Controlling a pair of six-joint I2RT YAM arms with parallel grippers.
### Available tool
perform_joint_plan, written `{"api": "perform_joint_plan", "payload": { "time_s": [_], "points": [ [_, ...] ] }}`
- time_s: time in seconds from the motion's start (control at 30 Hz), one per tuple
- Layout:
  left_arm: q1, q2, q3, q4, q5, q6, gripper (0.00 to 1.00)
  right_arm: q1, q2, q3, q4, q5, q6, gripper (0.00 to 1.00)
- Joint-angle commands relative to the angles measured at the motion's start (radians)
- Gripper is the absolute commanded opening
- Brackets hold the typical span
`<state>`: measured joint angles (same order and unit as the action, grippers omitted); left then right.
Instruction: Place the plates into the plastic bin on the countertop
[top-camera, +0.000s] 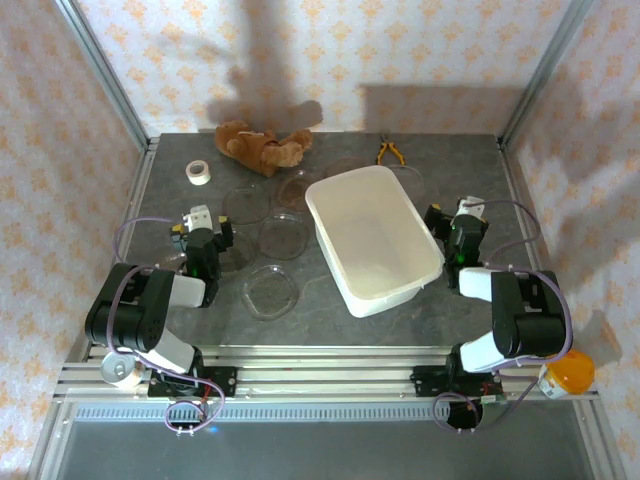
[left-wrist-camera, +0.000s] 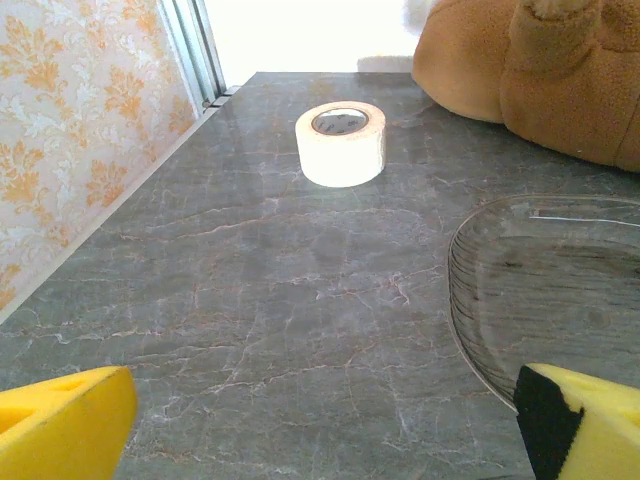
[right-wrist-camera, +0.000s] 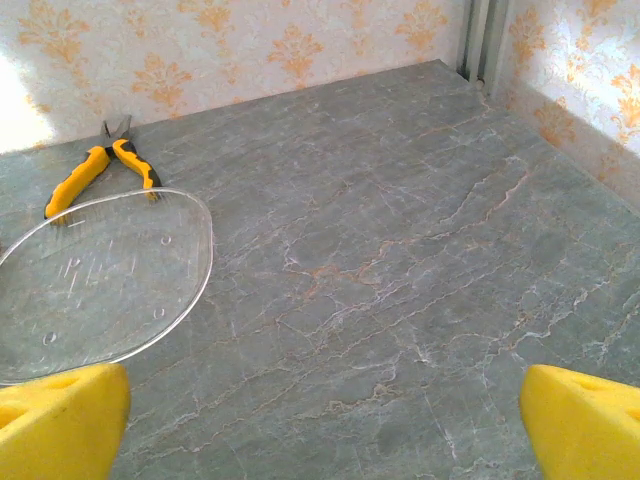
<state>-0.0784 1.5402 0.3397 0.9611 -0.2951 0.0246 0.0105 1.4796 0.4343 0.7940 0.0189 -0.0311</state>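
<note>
L hand (top-camera: 203, 222) & R hand (top-camera: 466, 215) both spread, holding nothing. Plates (top-camera: 283, 236) lie on worktop (top-camera: 450, 165), left of bin (top-camera: 375, 240), near L hand; one more poss. behind bin, faint.

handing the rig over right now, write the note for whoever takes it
Left gripper: open, empty, above the countertop next to a plate.
Right gripper: open, empty, to the right of the plastic bin.
Plates: at least four lie on the countertop left of the bin; one more lies in front of the pliers.
Done: nothing yet; no plate seen in the bin.
Left: every plate still has to go in.
</note>
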Motion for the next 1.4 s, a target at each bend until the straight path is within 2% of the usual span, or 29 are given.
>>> {"api": "perform_joint_plan", "payload": {
  "time_s": [0.0, 1.37],
  "points": [
    [0.003, 0.004, 0.015, 0.027, -0.025, -0.005, 1.0, 0.009, 0.044, -0.01, -0.025, 0.006, -0.013, 0.99],
    [0.006, 0.003, 0.019, 0.018, 0.002, -0.001, 1.0, 0.009, 0.044, -0.009, -0.025, 0.006, -0.012, 0.99]
  ]
}}
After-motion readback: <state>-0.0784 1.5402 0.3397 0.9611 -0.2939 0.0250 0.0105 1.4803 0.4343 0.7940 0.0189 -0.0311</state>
